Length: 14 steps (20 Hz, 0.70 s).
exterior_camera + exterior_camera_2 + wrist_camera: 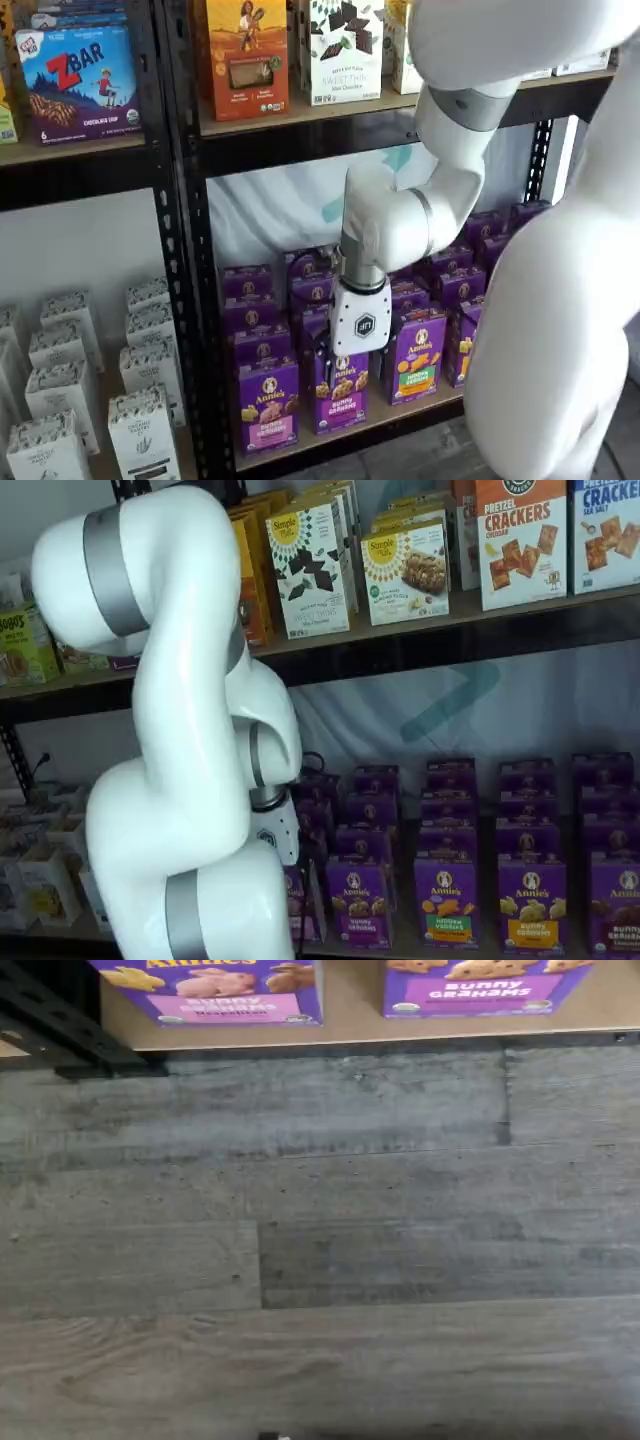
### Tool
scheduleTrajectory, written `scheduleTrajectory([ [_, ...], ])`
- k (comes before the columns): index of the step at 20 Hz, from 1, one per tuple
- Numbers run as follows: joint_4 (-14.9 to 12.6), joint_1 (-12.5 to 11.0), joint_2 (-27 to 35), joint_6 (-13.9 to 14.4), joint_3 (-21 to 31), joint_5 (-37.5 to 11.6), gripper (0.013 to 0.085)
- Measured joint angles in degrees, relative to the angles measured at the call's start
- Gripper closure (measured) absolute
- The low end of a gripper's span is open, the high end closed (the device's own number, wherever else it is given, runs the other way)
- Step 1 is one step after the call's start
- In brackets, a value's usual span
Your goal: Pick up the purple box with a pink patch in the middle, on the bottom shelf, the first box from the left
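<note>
The purple box (pixel 268 406) stands upright at the front edge of the bottom shelf (pixel 350 432), face outward for a frontal grasp, while the gripper (pixel 345 352) hangs just beside it, its jaws' state impossible to tell.

The purple box (pixel 268 404) is printed cardboard with a slight sheen. The bottom shelf (pixel 352 1005) is smooth, matt tan wood. Its uprights (pixel 183 230) are black perforated metal. The floor (pixel 320 1250) is grey, grainy, matt planking. The arm (pixel 190 730) is glossy white plastic with brushed grey bands.
</note>
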Motion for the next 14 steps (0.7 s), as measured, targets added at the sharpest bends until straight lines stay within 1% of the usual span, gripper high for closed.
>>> scheduleTrajectory([
  [2,1.9,0.3,1.6,-1.5,-0.6,-1.1,0.0130],
  [3,2.3,0.4,2.4,-1.8,-0.9,-1.5,0.0130],
  [4,2.2,0.5,3.3,-1.6,-1.4,-1.8,0.0130],
  [8,-0.8,0.5,7.0,1.1,-3.5,-3.2,0.0130],
  [11,-1.7,0.6,10.3,1.9,-5.7,-4.8,0.0130],
  [14,-2.6,0.6,13.0,2.9,-7.9,-5.3,0.0130],
])
